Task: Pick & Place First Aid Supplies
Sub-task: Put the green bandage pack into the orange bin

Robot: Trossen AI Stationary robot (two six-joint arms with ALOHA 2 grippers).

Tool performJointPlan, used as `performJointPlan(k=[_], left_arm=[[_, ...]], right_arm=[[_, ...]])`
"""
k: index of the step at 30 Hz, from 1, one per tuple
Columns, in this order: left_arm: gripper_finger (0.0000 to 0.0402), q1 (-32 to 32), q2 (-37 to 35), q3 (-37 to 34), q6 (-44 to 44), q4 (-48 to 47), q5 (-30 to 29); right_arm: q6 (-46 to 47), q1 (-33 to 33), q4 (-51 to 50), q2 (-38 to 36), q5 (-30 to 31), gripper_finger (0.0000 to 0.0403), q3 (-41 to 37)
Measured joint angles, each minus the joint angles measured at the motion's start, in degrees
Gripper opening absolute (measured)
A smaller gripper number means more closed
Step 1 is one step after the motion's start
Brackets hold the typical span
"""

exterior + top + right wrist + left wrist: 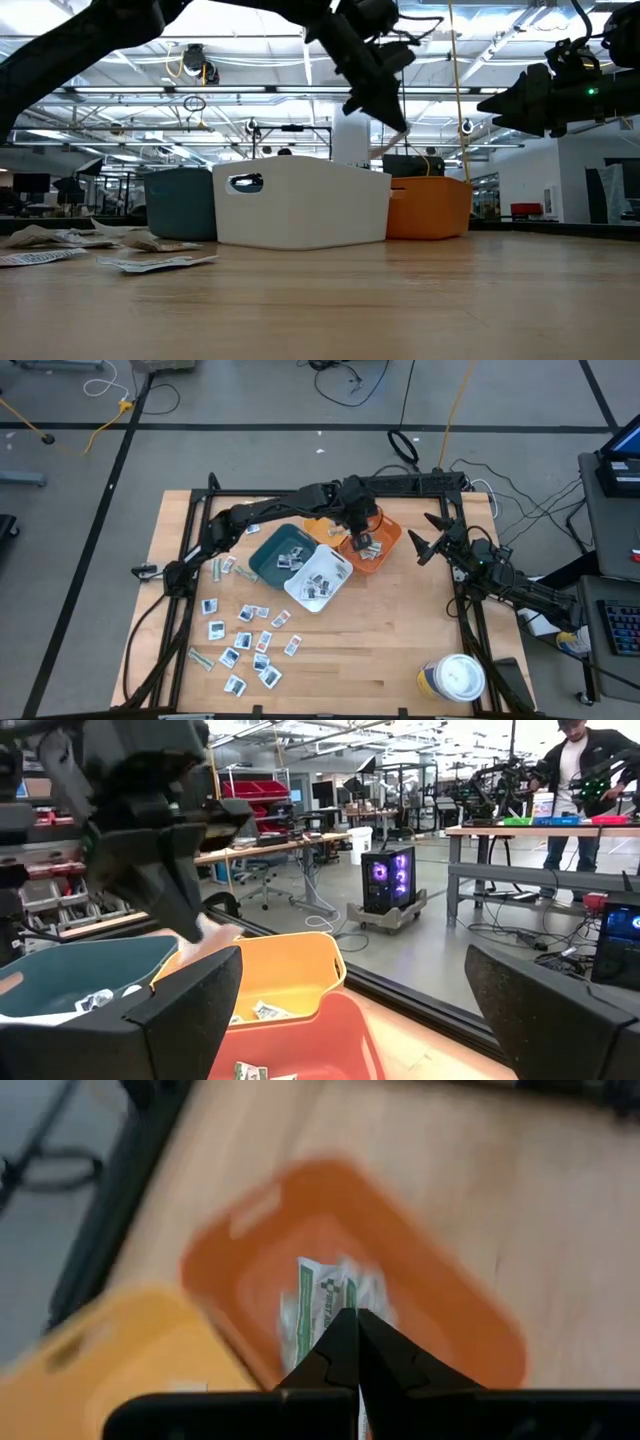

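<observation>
- Currently the left gripper [362,540] hangs over the orange plastic bin [388,543], arm stretched across from the table's left side.
- Left wrist view: its two dark fingers [352,1348] are pressed together at the tips, and a green-and-white wrapped strip [322,1308] sits right at those tips above the orange bin [470,1315]; cannot tell whether the strip is pinched or lying loose in the bin.
- Low view: the left gripper [385,95] is raised above the bins, not touching them.
- The right gripper [432,537] waits near the table's right edge, just right of the orange bin, fingers spread wide and empty; right wrist view shows a broad gap between its two dark fingers [185,1010].
- Bins are clustered at table centre: teal plastic bin [282,552], white plastic bin [318,579], orange bin, and yellow plastic bin [318,528] behind them.
- Small packets already lie in the teal, white and orange bins.
- Many small white flat packets [245,638] lie scattered on the wooden table [390,650] at front left, well apart from the bins.
- Narrow grey-green strips [218,568] lie left of the teal bin.
- Round white-lidded tub [460,678] stands at the front right corner.
</observation>
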Motion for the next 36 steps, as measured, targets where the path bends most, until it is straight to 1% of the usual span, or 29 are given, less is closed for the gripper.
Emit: performJointPlan(k=[5, 15, 20, 22, 24, 26, 33, 36], left_arm=[[0.0000, 0.0, 1.8, -0.1, -1.5, 2.8, 0.1], [0.0000, -1.5, 7.2, -0.4, -2.9, 2.6, 1.0], [0.0001, -1.8, 7.6, -0.4, -4.6, 2.0, 1.0], [0.0010, -1.9, 7.6, -0.4, -5.8, 2.1, 0.6], [0.0032, -1.9, 7.6, -0.4, -6.4, 2.0, 0.0], [0.0066, -1.8, 7.6, -0.4, -6.2, 2.0, 0.0], [0.0241, -1.8, 7.5, -0.4, -6.3, 1.9, 0.0], [0.0296, -1.7, 6.3, -0.4, -6.7, -0.3, -0.4]], right_arm=[[0.0, 0.0, 0.1, 0.0, 0.0, 0.0377, 0.0], [0.0, 0.0, 0.1, 0.1, 0.0, 0.0377, 0.0], [0.0, 0.0, -0.1, 0.1, 0.0, 0.0377, 0.0], [0.0, 0.0, 0.0, 0.1, 0.0, 0.0377, 0.0], [0.0, 0.0, 0.0, 0.1, 0.0, 0.0377, 0.0], [0.0, 0.0, 0.0, 0.1, 0.0, 0.0377, 0.0], [0.0, 0.0, 0.0, 0.1, 0.0, 0.0377, 0.0], [0.0, 0.0, 0.0, 0.1, 0.0, 0.0377, 0.0]])
